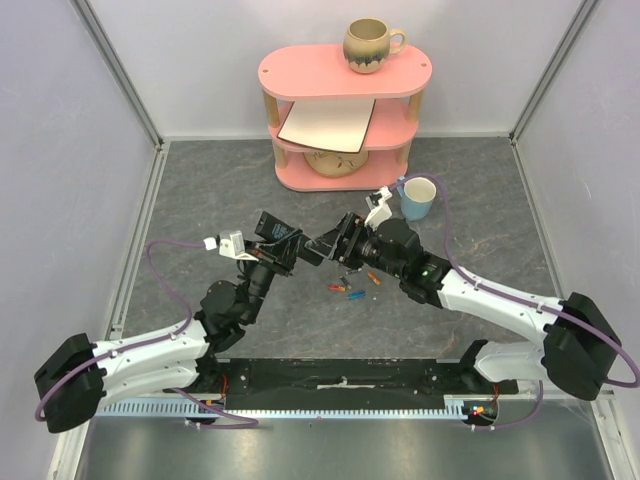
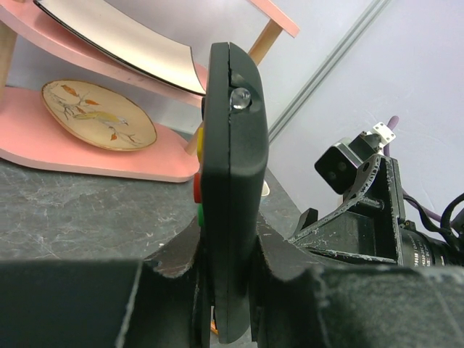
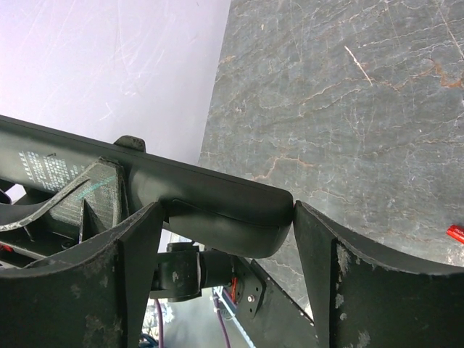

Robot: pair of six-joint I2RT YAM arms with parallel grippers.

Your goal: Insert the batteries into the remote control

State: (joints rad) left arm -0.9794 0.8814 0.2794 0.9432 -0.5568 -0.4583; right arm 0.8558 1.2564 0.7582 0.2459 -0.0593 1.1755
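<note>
The black remote control (image 1: pixel 316 250) hangs in the air between both grippers, above the table's middle. My left gripper (image 1: pixel 298 251) is shut on it; in the left wrist view the remote (image 2: pixel 230 188) stands edge-on between the fingers (image 2: pixel 172 264), with coloured buttons on its left face. My right gripper (image 1: pixel 336 244) closes round the remote's other end (image 3: pixel 217 206), both fingertips (image 3: pixel 308 225) touching it. Several small batteries (image 1: pixel 348 290), blue and red-orange, lie loose on the table just below the grippers. One red battery (image 3: pixel 455 233) shows at the right wrist view's edge.
A pink three-tier shelf (image 1: pixel 340 75) stands at the back with a mug (image 1: pixel 370 45) on top, a white board and a patterned plate (image 2: pixel 98 116) inside. A blue cup (image 1: pixel 418 197) stands right of the shelf, close behind the right wrist.
</note>
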